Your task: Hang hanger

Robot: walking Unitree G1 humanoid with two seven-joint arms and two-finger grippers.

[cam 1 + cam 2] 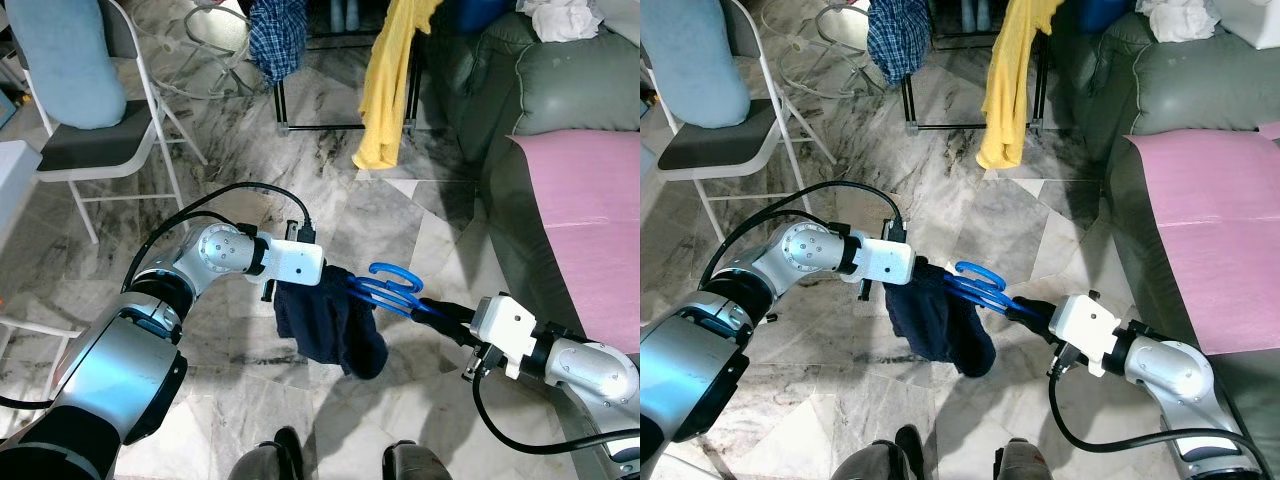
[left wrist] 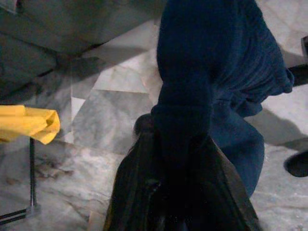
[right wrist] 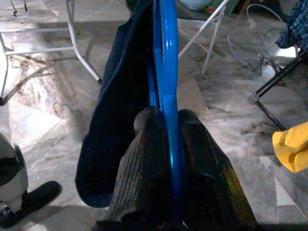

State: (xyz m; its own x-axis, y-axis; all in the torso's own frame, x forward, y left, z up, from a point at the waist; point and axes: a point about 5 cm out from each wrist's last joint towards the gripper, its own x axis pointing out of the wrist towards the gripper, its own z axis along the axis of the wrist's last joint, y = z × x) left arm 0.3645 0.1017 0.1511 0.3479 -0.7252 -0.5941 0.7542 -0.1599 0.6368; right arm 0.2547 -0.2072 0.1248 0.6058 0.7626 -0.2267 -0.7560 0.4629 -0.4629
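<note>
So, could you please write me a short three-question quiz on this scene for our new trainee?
1. True or false: the right gripper is shut on the blue hanger.
2. What does the left gripper hold?
A. the yellow cloth
B. the dark blue garment
C. the chair leg
3. Fill in: the yellow cloth hangs from a black rack and ends just above the ______ floor.

Key
1. True: its two black fingers clamp the hanger's bar.
2. B: its fingers pinch the dark blue garment, which hangs between the two arms.
3. marble
</note>
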